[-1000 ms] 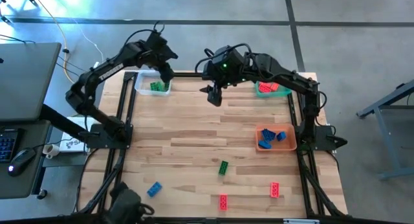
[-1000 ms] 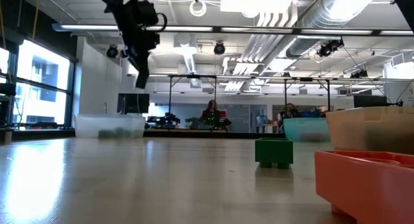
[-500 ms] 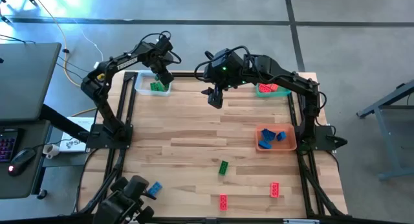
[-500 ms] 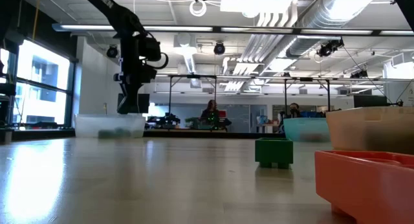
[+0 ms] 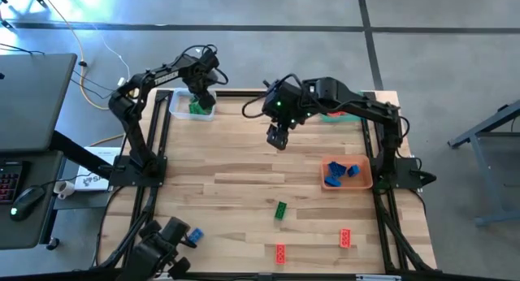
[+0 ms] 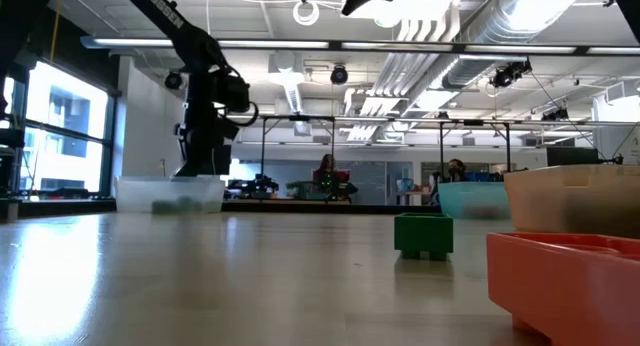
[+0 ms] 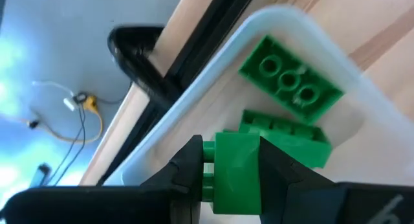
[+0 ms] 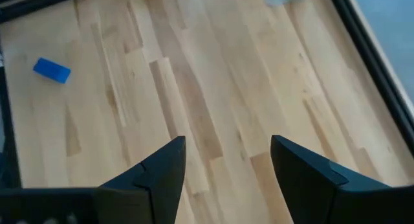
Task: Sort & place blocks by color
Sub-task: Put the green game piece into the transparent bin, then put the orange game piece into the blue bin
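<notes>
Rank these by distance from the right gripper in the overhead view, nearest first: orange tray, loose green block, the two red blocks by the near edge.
From the right gripper, open above mid-table:
1. Orange tray, toward the right side.
2. Loose green block, straight below toward the near edge; nearly tied with the tray.
3. Left red block and right red block, near edge; too close to call.

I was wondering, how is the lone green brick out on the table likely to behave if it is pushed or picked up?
The green brick looks like rigid moulded plastic, so probably stiff. It sits flat with a boxy shape, so it would likely slide, not roll. Being small and apparently hollow underneath, it is probably light; smooth sides may slip.
</notes>
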{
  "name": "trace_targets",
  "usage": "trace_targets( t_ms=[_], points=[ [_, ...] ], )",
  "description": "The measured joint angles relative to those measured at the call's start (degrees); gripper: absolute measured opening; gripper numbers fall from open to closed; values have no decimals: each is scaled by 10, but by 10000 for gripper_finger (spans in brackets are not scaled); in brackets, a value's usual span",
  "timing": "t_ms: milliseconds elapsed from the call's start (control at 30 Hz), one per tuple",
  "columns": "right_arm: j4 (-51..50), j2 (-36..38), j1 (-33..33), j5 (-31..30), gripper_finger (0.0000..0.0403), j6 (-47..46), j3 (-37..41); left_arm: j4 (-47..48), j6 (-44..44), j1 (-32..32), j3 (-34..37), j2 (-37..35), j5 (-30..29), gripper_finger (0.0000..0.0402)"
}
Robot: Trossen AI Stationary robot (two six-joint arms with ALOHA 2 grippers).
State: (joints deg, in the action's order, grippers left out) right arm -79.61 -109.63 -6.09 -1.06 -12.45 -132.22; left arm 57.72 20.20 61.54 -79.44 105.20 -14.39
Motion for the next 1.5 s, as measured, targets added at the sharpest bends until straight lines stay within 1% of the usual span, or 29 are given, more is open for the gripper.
trace_targets(
  t_ms=[300,467,667,767,867,1000,1267,1367,1500],
  points=[
    [-11,-7,34,-9,213,-38,0,14,-18,7,0,14,-13,83],
    [-15,-7,46,-9,213,-42,0,13,-28,7,0,14,-28,114],
    [-16,-7,60,-10,213,-43,0,22,-60,7,0,14,-27,161],
    [-18,-7,69,-30,213,-51,0,35,-77,7,0,14,-27,180],
    [-45,-7,78,-39,213,-76,0,56,-80,7,0,14,-28,189],
    [-91,-7,96,-41,213,-116,0,59,-80,7,0,8,-25,192],
    [-104,-7,138,-16,213,-146,0,54,-91,-16,0,-48,19,189],
    [-104,-7,159,-21,213,-147,0,55,-98,-34,0,-81,50,189],
    [-104,-7,185,-30,213,-164,0,58,-119,-60,0,-128,110,188]
  ],
)
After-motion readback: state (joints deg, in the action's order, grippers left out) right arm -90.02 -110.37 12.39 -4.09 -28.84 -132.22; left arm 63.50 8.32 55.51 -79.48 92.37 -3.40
